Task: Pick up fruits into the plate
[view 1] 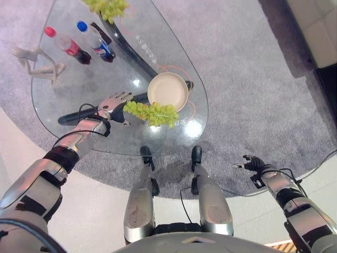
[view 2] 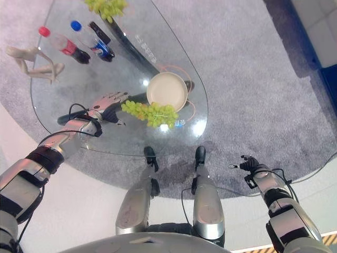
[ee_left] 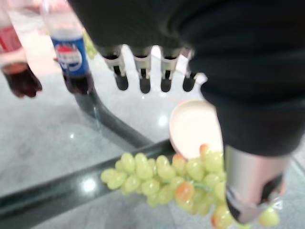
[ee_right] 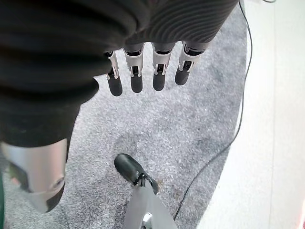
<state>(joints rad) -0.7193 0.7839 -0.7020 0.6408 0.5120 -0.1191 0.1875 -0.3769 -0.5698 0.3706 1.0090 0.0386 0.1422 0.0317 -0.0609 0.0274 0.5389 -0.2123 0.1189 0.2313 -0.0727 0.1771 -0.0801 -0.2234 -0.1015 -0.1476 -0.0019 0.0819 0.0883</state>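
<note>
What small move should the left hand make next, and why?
Probably ease the left hand down and close its fingers round the near grape bunch. The hand hovers open beside it, and the bunch lies on the glass table, touching the empty plate's rim.

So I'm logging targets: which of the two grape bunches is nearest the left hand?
The grape bunch beside the cream plate, just off the left hand. The other grape bunch lies at the table's far end.

Bright even light, white glare spots on the glass table (view 1: pixel 79 89), left wrist view blurred, wide-angle edge bending
</note>
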